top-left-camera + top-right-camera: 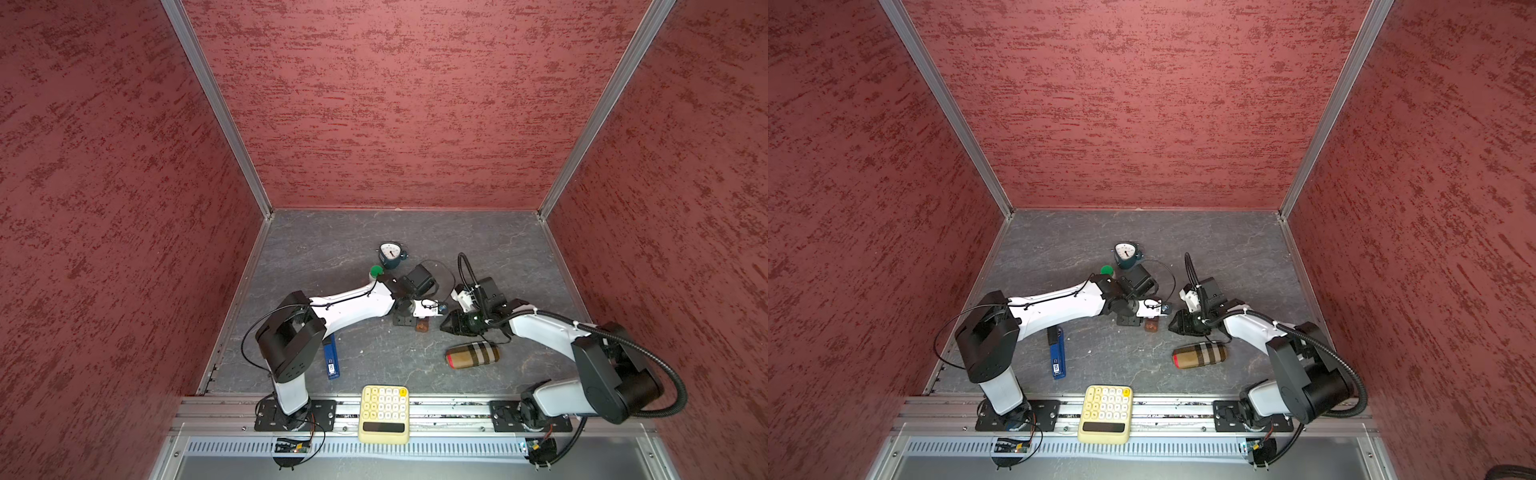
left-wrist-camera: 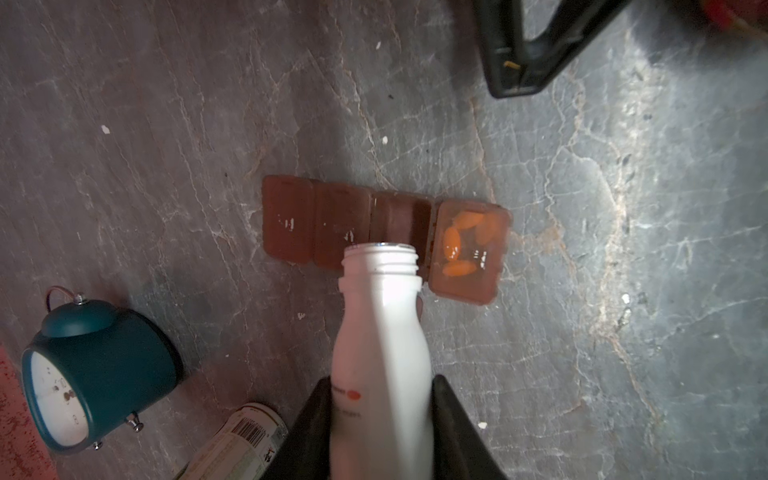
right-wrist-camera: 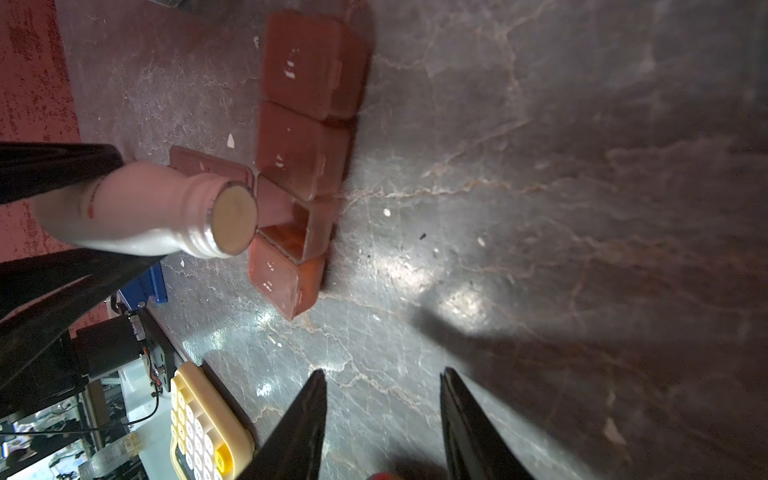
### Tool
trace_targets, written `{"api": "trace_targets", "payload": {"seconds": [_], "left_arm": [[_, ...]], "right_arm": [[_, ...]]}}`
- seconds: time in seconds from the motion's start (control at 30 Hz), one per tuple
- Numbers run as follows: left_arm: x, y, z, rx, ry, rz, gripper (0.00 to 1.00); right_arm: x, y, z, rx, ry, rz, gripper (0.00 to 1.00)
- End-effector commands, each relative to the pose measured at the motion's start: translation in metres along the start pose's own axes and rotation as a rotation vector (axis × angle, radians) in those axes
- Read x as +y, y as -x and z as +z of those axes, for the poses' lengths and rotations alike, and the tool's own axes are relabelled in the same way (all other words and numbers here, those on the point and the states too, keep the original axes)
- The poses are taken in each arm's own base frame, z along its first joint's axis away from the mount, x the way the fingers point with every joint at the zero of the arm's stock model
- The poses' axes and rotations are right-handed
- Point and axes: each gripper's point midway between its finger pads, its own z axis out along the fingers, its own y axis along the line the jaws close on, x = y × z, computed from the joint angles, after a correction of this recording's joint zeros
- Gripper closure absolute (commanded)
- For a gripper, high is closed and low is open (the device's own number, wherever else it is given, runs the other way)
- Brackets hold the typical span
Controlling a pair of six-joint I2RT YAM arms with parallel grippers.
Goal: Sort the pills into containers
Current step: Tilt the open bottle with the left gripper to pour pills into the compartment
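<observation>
In both top views the left arm [image 1: 353,305] covers nearly all of the containers [image 1: 422,325]. Only a small brown end shows, too small for us to make out any lid. In the left wrist view the white bottle [image 2: 380,332] runs off the picture's edge between the fingers of the left hand [image 2: 382,379], and its neck hides part of the open compartment [image 2: 399,220]. We see the pills [image 2: 457,243] only as orange blurs through one lid and cannot count them. The white marks [image 2: 290,223] are too smeared to read. In the right wrist view the edge cuts off the right hand [image 3: 383,371] and the calculator [image 3: 203,424], and we cannot name the red blur [image 3: 388,473] there.
</observation>
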Motion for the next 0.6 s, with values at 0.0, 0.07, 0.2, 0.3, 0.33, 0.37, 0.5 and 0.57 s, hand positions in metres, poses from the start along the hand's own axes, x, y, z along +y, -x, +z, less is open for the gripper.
{"api": "trace_targets", "payload": {"seconds": [0.0, 0.07, 0.2, 0.3, 0.33, 0.37, 0.5, 0.57], "left_arm": [[-0.0001, 0.0016, 0.003, 0.019, -0.006, 0.02, 1.0], [0.0006, 0.0025, 0.0033, 0.019, -0.004, 0.024, 1.0], [0.0015, 0.0039, 0.0034, 0.024, 0.001, 0.031, 1.0], [0.0016, 0.0059, 0.0025, 0.013, 0.0, 0.029, 1.0], [0.0022, 0.0059, 0.0023, 0.012, 0.002, 0.028, 1.0], [0.0021, 0.0057, 0.0026, 0.013, 0.003, 0.028, 1.0], [0.0022, 0.0047, 0.0021, 0.009, 0.003, 0.02, 1.0], [0.0026, 0.0049, 0.0012, 0.004, 0.006, 0.018, 1.0]], "right_arm": [[0.0028, -0.0011, 0.0032, 0.0, 0.016, -0.025, 0.54], [0.0026, -0.0011, 0.0032, -0.001, 0.016, -0.024, 0.54], [0.0028, -0.0014, 0.0035, 0.001, 0.017, -0.024, 0.54], [0.0033, -0.0012, 0.0036, 0.001, 0.018, -0.026, 0.54], [0.0026, -0.0021, 0.0041, 0.003, 0.017, -0.025, 0.54], [0.0027, -0.0016, 0.0039, 0.002, 0.017, -0.025, 0.54], [0.0031, -0.0013, 0.0039, 0.001, 0.018, -0.025, 0.54], [0.003, -0.0013, 0.0038, 0.001, 0.018, -0.024, 0.54]]}}
